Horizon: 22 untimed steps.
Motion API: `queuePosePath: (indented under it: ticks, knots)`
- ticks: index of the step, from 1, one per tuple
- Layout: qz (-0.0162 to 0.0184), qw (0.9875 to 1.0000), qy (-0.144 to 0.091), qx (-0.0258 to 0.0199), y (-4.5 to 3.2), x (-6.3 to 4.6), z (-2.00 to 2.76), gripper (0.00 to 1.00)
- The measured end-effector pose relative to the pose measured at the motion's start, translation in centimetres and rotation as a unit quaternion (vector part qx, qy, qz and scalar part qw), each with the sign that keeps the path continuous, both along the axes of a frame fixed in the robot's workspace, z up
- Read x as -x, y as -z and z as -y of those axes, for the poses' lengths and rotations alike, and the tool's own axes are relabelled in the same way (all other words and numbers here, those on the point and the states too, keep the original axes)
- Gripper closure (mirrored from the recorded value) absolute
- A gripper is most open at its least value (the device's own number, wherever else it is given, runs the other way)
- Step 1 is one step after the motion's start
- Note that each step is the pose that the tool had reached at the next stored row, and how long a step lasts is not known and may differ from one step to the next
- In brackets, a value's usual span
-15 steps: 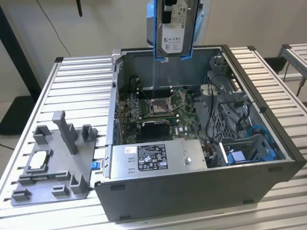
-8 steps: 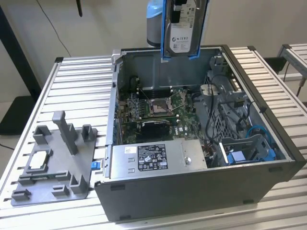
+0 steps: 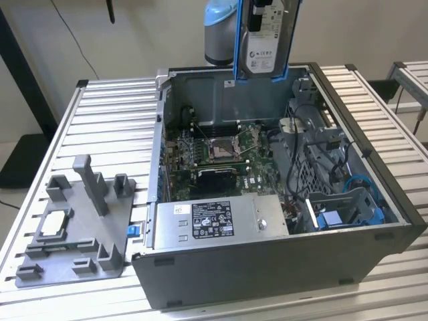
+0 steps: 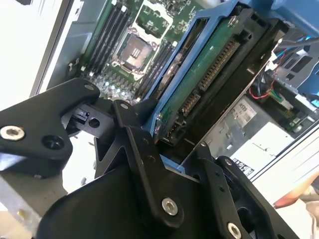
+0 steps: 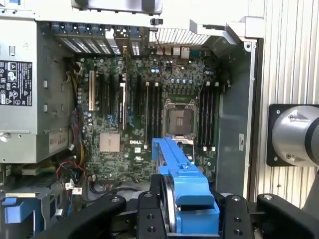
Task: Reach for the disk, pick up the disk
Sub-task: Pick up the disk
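Surface: ribbed metal bench (image 3: 114,114) is carrying an open computer case (image 3: 281,267) and, toward the front corner on the exterior view's left, a grey plastic fixture (image 3: 80,227).
Case interior: green motherboard (image 5: 144,124) with its empty processor socket (image 5: 179,122) is lying exposed; a power supply (image 3: 214,221) with a printed label is sitting along the front wall, and blue bay parts (image 3: 341,214) are sitting in the corner on the exterior view's right.
Disk: the disk (image 3: 265,40) is hanging upright in the air above the case's back wall, clear of the bays, its white label facing the exterior camera and its blue frame (image 5: 184,184) wrapping its edges.
Gripper: the gripper (image 4: 174,154) is clamping the disk by 1 end, black fingers (image 4: 144,164) pressing on either side of the blue frame in both wrist views.
Reach: judged complete, since the fingers are gripping the frame.
Pick up: judged complete too, since the disk is touching nothing but the gripper.
Left to do: nothing of the named task appears outstanding.
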<state>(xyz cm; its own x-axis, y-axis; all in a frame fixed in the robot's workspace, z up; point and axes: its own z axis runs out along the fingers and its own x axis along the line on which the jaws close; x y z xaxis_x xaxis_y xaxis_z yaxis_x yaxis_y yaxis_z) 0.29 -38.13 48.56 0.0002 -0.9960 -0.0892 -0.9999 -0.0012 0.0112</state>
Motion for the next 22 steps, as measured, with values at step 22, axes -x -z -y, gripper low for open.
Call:
queuePosePath:
  ticks: [22]
  knots:
    - [0.0000, 1.0000, 0.000, 0.0000, -0.01, -6.8, 0.00, 1.00]
